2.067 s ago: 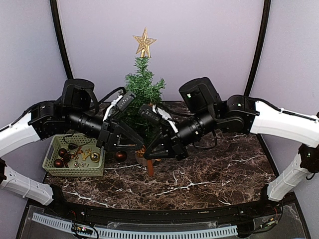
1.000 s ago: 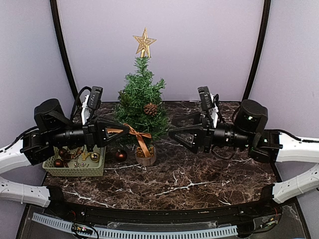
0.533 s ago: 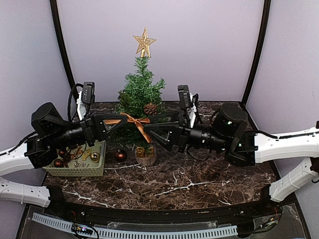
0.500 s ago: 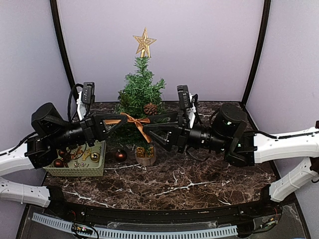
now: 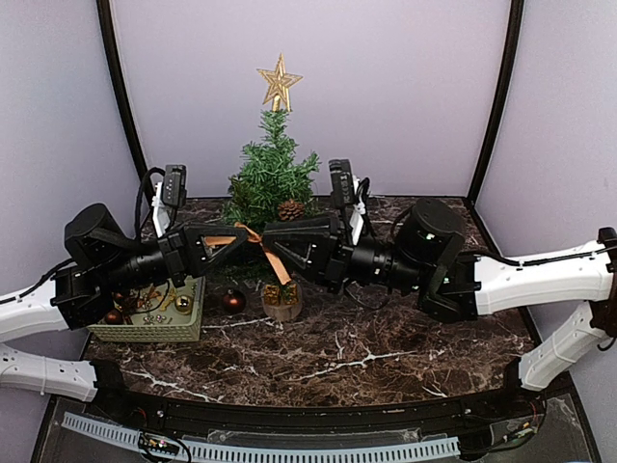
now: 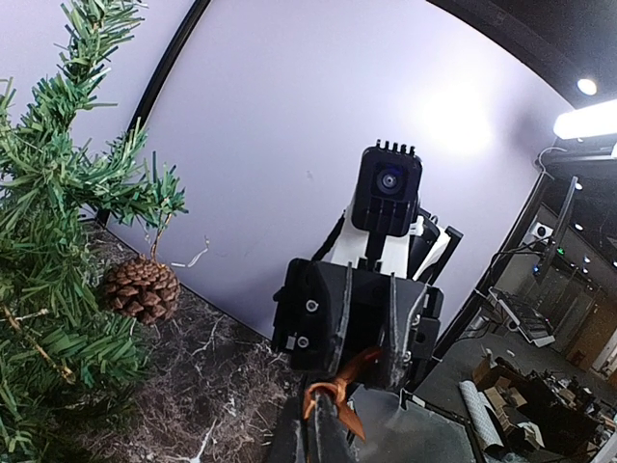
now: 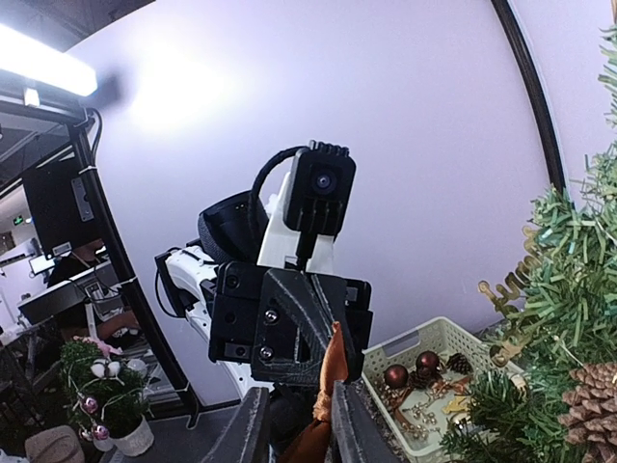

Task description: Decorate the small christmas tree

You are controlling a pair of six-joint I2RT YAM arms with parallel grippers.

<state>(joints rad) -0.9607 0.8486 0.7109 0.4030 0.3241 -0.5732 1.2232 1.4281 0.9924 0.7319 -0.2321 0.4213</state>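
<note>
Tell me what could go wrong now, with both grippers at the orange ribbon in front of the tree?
1. The left gripper is shut on the ribbon, and the right gripper has its fingers around it from the opposite side; a pull apart may slip it loose.
2. The grippers are almost tip to tip and may collide.
3. Both work just in front of the small christmas tree; a snagged branch could tip it or drop the pine cone.

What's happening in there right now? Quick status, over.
Left tool shut on bronze ribbon. Right tool around same ribbon, grip unconfirmed. Small christmas tree right behind, star on top. Nothing blocking.
</note>
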